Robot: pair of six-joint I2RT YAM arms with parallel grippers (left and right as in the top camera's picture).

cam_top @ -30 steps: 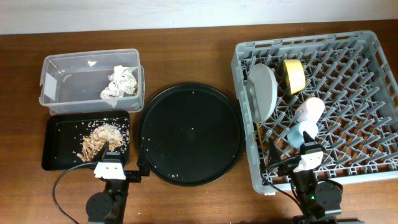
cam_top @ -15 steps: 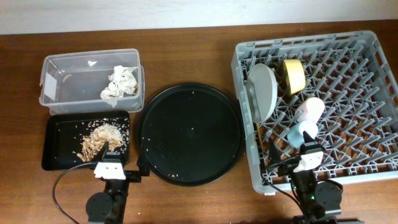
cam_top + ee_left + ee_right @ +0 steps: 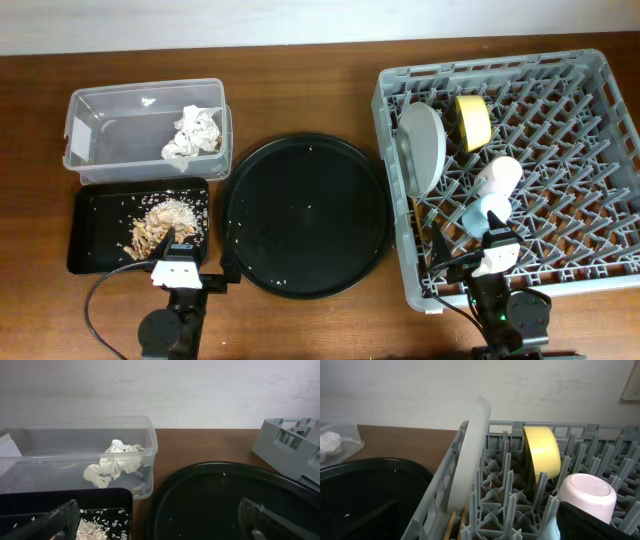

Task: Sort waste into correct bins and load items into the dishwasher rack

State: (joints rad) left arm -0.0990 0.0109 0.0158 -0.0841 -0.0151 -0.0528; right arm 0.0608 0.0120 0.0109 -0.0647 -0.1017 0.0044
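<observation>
**Overhead view.**
- Table (image 3: pixel 300 70): brown wood.
- Clear tub (image 3: pixel 95 130): far-left corner of the table. It holds crumpled white tissues (image 3: pixel 192 135) at its right end.
- Black rectangular tray (image 3: pixel 95 225): just nearward of the tub, by the left edge. Beige-brown food scraps (image 3: pixel 160 222) are heaped in its right half.
- Round black tray (image 3: pixel 305 215): table centre, between the bins and the rack.
- Dishwasher rack (image 3: pixel 580 120): fills the right side. It holds:
  - a grey-green plate (image 3: pixel 423 148), on edge at the rack's left side;
  - a yellow bowl (image 3: pixel 472 122), on edge just right of the plate;
  - a pink cup (image 3: pixel 498 177), nearward of the bowl;
  - a light blue cup (image 3: pixel 488 212), touching the pink cup on its near side.
- Left claw (image 3: pixel 177 268): at the near edge, over the rectangular tray's near rim.
- Right claw (image 3: pixel 495 255): at the near edge, over the rack's near-left part.

**Left wrist view.**
- The left claw's two fingers (image 3: pixel 60 520) are spread wide at the frame's lower corners, released and empty.
- Beyond them are the tub with tissues, the scrap tray, the round tray and a corner of the rack.

**Right wrist view.**
- Plate, bowl and pink cup stand among the pegs.
- Two dark fingers show, at the lower left and lower right. The right claw is released.
</observation>
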